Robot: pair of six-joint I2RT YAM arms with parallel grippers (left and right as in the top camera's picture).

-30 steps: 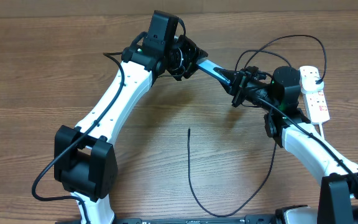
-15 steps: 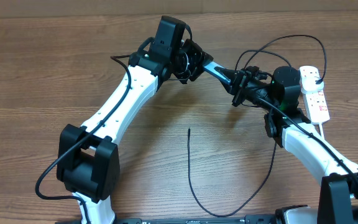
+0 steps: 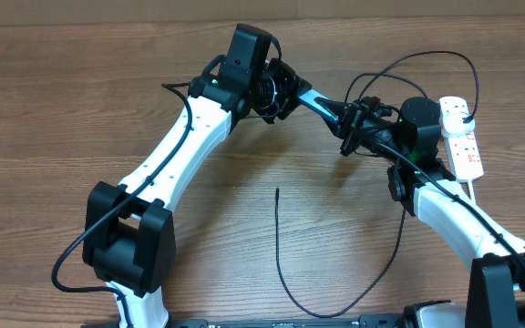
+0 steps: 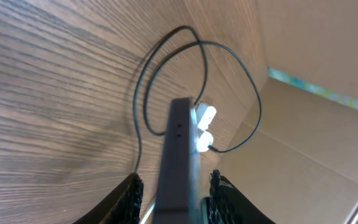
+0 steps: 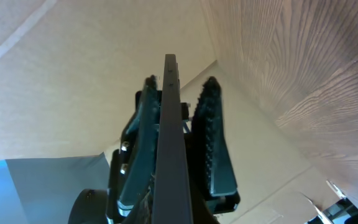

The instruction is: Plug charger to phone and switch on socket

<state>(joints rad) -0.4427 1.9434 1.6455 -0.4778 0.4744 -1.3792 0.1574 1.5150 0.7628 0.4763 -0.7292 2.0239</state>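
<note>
Nearest the robot's base, the charger [image 3: 276,228] lies slack on the wooden bench [image 3: 62,137], sweeping in a wide curve in front of the arms, with one free end lying bare on the wood and touching nothing. Further back on the right, the socket [image 3: 463,137] lies flat on the bench just beside the right arm's wrist. A little beyond, the right gripper [image 3: 346,123] has its jaws pressed together on one end of the phone [image 3: 322,105]; in its own wrist view the phone shows edge-on as a thin dark blade between the ribbed fingers [image 5: 213,143]. The phone hangs clear of the bench, tilted on its side between the two arms, showing a strip of glossy blue from above. At its far end the left gripper [image 3: 288,93] has its jaws partly spread to either side of the phone's dark edge, the fingers [image 4: 132,199] standing open around it, with a gap. Farthest off, thin black loops of cable curl over the wood beyond the phone and run towards the socket's end
</note>
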